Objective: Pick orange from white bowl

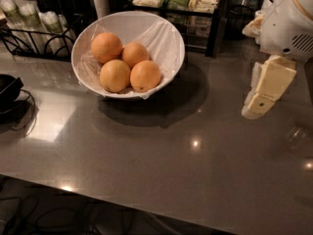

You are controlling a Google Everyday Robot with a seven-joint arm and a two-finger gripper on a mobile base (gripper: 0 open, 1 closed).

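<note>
The white bowl (172,31) stands on the grey counter (161,165) at the back left, lined with crinkled white wrap. Several oranges lie in it. The front right orange (145,75) is deep orange with a small dark speck near its lower edge. The front left one (115,75) looks slightly paler. Two more lie behind them (106,47) (135,54). My gripper (255,109), cream-coloured, hangs at the right side of the view, pointing down and left above the counter. It is well right of the bowl and holds nothing.
A black wire rack with cups (29,18) stands at the back left. A black object with a cable (9,89) lies at the left edge. A black shelf with packets (188,1) stands behind the bowl. The counter's front edge runs along the bottom.
</note>
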